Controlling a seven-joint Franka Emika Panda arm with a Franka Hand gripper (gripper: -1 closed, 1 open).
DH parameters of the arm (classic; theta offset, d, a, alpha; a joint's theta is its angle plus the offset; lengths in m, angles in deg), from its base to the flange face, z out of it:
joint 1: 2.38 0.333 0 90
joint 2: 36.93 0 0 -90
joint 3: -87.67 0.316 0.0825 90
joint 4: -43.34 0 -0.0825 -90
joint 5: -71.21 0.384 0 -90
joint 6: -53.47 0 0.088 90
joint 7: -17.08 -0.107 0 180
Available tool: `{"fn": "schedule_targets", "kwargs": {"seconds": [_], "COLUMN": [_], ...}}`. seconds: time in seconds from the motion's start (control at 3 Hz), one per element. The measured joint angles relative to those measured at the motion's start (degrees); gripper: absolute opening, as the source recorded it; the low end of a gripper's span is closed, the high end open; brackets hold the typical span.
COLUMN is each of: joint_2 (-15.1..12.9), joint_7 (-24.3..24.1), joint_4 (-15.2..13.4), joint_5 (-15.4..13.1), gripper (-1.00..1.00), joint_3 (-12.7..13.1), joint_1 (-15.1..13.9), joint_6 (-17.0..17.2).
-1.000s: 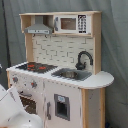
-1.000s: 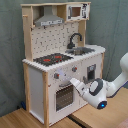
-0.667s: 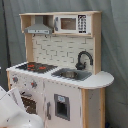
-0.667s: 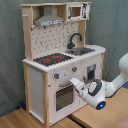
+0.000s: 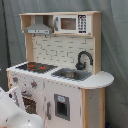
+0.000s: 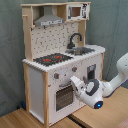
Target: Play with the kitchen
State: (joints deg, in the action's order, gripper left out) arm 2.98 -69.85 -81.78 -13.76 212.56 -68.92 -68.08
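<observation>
The kitchen (image 5: 60, 50) (image 6: 55, 45) is a toy of white panels and light wood. It has a black faucet (image 5: 84, 59) (image 6: 75, 39), a grey sink (image 5: 70, 74), a red-ringed hob (image 5: 36, 66) (image 6: 52, 59), a hood (image 6: 50, 20) and a microwave (image 5: 70, 23). In the second exterior view my white arm reaches in from the right. My gripper (image 6: 76, 82) is close in front of the windowed oven door (image 6: 64, 97), near its top edge and just below the knobs. In the first exterior view the arm (image 5: 11, 112) fills the lower left corner and covers part of the oven front.
The kitchen stands on a light wooden tabletop (image 6: 112, 112) with a seam running in front of it. A grey-green curtain (image 6: 10, 55) hangs behind. The rounded counter end (image 5: 102, 80) juts out beside the sink.
The arm has shifted slightly in front of the oven door, a little lower in the first exterior view. The kitchen has not moved.
</observation>
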Motion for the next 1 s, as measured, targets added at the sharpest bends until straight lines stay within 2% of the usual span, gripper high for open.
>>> {"fn": "schedule_targets", "kwargs": {"seconds": [0.67, 1.0], "joint_2": [0.13, 0.36], "joint_7": [-11.24, -17.15], "joint_4": [3.63, 4.46], "joint_5": [-0.09, -0.54], "gripper": [1.0, 1.0], "joint_3": [-0.09, -0.08], "joint_1": [-0.77, -1.21], "joint_6": [-0.37, -1.05]}}
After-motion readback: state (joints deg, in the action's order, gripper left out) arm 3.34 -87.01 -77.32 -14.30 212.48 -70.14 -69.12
